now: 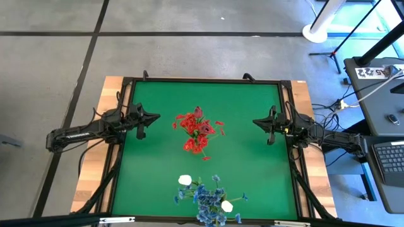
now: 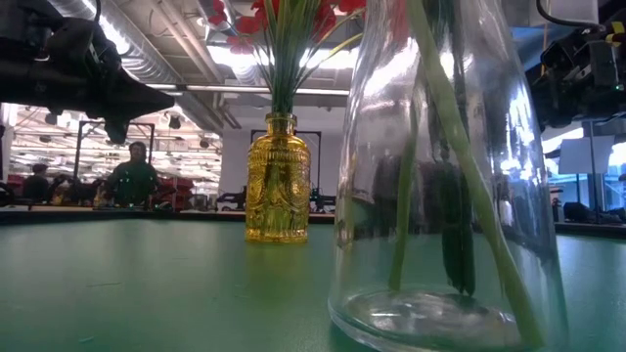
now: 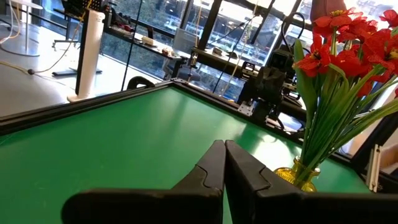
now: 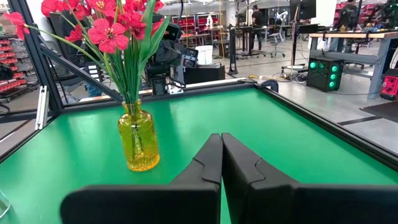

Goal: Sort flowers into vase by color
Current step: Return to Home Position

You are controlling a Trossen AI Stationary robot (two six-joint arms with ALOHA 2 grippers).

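A clear vase point(image 2: 440, 225) stands near the green table's point(image 2: 147, 284) front edge, green stems point(image 2: 462, 156) inside. Farther back, a yellow vase point(image 2: 278, 186) holds red flowers point(image 2: 323, 14). A person point(image 2: 132, 178) shows beyond the far edge.

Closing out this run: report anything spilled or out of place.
Nothing stands out: red flowers stand in the yellow vase, blue flowers and white tulips in the clear vase, both upright.

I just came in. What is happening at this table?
Neither arm is handling anything. The left gripper and right gripper hang at opposite sides of the table, jaws shut and empty. The red flowers stand in the yellow vase at its centre; blue flowers and white tulips in the transparent vase near one edge.
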